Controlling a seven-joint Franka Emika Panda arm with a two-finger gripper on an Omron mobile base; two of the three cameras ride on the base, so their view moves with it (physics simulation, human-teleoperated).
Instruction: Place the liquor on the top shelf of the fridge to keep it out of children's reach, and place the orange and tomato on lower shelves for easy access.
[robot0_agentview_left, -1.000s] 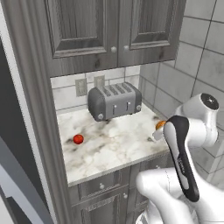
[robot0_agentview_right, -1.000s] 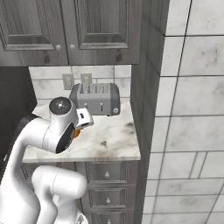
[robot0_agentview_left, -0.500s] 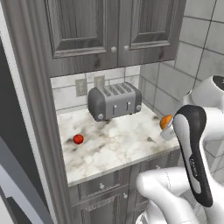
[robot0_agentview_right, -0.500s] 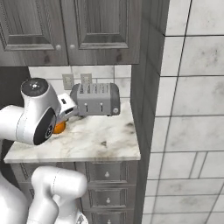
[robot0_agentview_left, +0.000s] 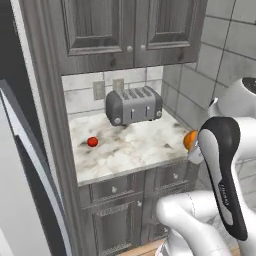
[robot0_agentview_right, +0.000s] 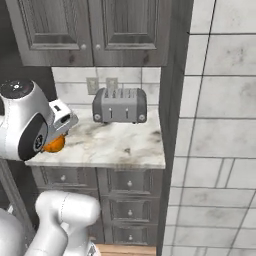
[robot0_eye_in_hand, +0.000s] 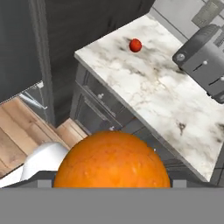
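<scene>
Probably the gripper (robot0_eye_in_hand: 112, 186) pinches the small plain orange ball (robot0_eye_in_hand: 112, 159) across its middle, a light, firm but round fruit that could roll out.

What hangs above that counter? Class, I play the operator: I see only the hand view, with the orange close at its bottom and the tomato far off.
Observer: Closed dark grey wall cabinets hang over the counter.
Operator: What ends the counter past the toaster?
Observer: A tall grey tiled wall beside the toaster.
Operator: Where is the orange, seen from outside?
Observer: The orange hangs under the white arm, by the counter's front corner.
</scene>
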